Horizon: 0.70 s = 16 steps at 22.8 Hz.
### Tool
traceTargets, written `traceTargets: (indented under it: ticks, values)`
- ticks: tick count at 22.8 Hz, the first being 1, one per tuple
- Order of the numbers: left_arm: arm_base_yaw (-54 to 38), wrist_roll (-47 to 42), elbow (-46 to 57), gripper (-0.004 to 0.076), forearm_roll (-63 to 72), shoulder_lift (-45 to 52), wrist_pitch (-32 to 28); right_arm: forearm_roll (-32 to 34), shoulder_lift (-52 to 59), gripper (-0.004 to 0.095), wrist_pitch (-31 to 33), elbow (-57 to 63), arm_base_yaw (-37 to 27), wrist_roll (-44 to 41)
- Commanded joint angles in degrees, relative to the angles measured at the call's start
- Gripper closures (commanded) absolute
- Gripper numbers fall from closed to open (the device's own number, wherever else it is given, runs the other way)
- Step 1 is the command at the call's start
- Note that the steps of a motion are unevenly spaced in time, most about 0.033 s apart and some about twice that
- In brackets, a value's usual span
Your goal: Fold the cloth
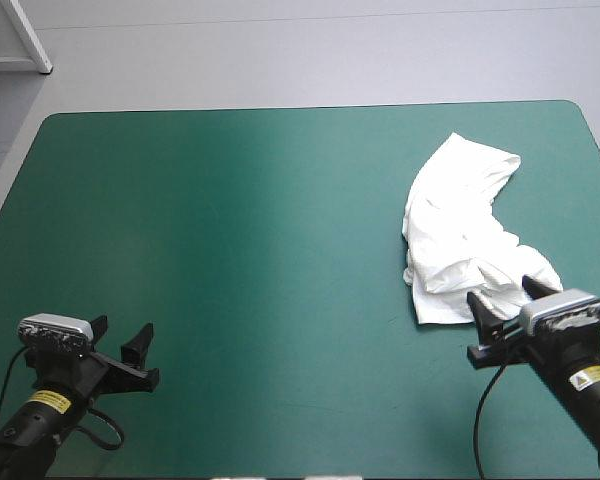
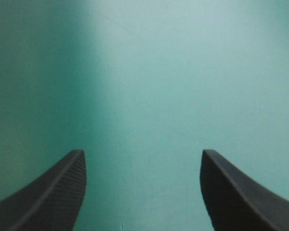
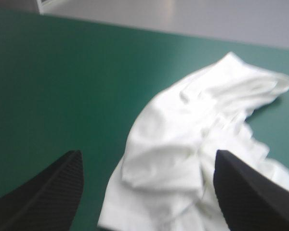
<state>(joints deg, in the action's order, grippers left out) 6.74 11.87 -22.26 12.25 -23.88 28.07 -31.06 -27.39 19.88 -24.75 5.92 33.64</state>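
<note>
High view only: the whole table with its teal-green cover (image 1: pixel 230 250), both arms at once, and the full outline of the crumpled white short-sleeved T-shirt (image 1: pixel 460 235).
T-shirt, place: on the right side of the table, close to the right edge. It is a long heap running from near the far right corner toward the near right corner, broad and bunched at the near end and narrower at the far end.
Right wrist view only: the T-shirt (image 3: pixel 183 159) from close by, with its overlapping folds, a rolled edge at its far end, and the table's far edge beyond it.
Left wrist view only: plain teal-green cover (image 2: pixel 144 72) between and ahead of the fingers.
Left gripper (image 1: pixel 123 335): by the near left corner, well apart from the T-shirt. Its two broad black fingers (image 2: pixel 53 197) stand wide apart and hold nothing.
Right gripper (image 1: pixel 507 298): at the near end of the T-shirt, by the near right corner. Its black fingers (image 3: pixel 43 197) are spread wide, with cloth lying between and ahead of them.
Right gripper, contact: nothing is clamped. Whether the fingertips touch the cloth cannot be told.
</note>
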Motion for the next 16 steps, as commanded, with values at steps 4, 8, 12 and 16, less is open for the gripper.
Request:
traceTargets:
  ticks: [4,8,12,16]
  values:
    - [0.2,-0.4,-23.5,0.0230,-5.5,-9.0,13.7,27.7,-18.8,0.0194,12.7,-35.7,0.3,-25.3]
    - [0.2,-3.1,-37.2,0.0230,-5.0,-18.6,20.8,26.7,-34.4,0.0194,29.4,-54.7,0.3,-26.7]
    - [0.2,-3.1,-43.3,0.0230,-5.0,-25.5,20.2,26.0,-47.5,0.0194,35.8,-64.2,0.3,-27.0]
    - [0.2,-3.1,-44.6,0.0230,-4.0,-28.3,19.2,26.0,-61.9,0.0194,39.0,-69.7,0.3,-28.1]
